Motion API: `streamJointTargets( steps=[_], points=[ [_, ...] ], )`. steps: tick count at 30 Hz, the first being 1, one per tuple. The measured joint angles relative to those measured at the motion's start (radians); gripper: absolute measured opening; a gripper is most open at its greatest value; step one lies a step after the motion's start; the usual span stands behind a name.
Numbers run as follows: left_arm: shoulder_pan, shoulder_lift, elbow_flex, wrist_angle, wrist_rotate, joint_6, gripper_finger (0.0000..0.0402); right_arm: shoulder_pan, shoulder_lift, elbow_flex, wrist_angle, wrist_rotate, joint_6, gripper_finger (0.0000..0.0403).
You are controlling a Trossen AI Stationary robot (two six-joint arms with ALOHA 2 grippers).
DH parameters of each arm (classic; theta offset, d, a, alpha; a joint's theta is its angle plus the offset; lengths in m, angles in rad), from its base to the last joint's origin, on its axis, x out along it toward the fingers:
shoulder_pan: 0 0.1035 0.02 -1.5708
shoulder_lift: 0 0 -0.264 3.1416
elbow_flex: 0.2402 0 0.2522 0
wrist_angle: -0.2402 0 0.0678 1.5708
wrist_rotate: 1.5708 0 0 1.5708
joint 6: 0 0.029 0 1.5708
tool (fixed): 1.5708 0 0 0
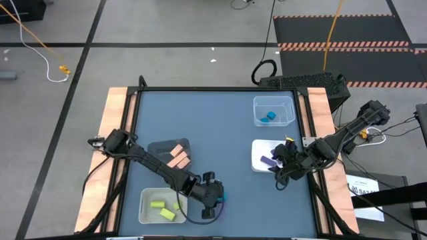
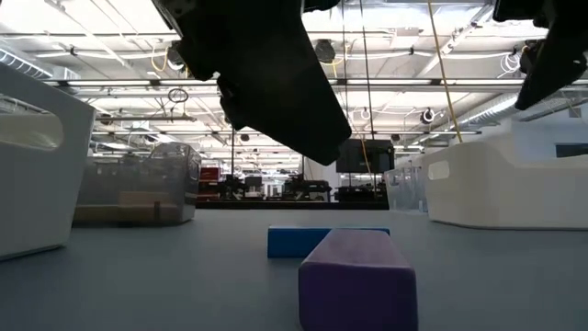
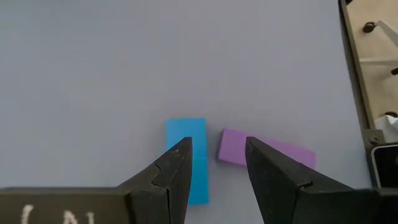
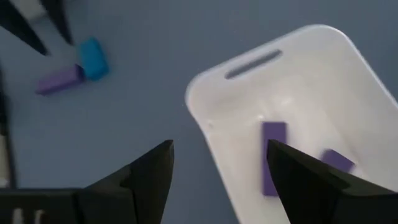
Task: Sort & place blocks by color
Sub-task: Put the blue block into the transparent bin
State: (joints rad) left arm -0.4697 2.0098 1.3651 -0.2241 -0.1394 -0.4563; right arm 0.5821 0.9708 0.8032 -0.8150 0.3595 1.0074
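A blue bar (image 3: 186,149) and a purple bar (image 3: 273,149) lie flat and side by side on the table near its near edge; the low view shows the purple bar (image 2: 358,276) in front of the blue one (image 2: 322,241). My left gripper (image 3: 217,146) is open and hovers just above the two, its fingers over the gap between them (image 1: 217,195). My right gripper (image 4: 217,165) is open above the near rim of the white bin (image 4: 298,81), which holds two purple bars (image 4: 273,155); in the high view it shows at the table's right (image 1: 280,167).
A clear bin (image 1: 273,111) at the far right holds blue blocks. A dark bin (image 1: 170,155) holds salmon-tan blocks. A pale bin (image 1: 162,205) at the near left holds yellow-green blocks. The middle and far left of the table are bare mat.
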Motion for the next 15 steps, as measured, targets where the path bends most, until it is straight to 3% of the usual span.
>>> streamJointTargets(
  steps=[8,15],
  points=[
    [0.0,0.0,0.0,-0.004,-0.001,0.021,0.015,0.0,0.0,0.0,0.188,0.0,-0.001,0.0245],
    [0.001,0.0,0.0,-0.104,-0.011,-0.092,0.0161,0.0,0.0,0.0,0.36,0.0,0.001,0.0245]
  ],
)
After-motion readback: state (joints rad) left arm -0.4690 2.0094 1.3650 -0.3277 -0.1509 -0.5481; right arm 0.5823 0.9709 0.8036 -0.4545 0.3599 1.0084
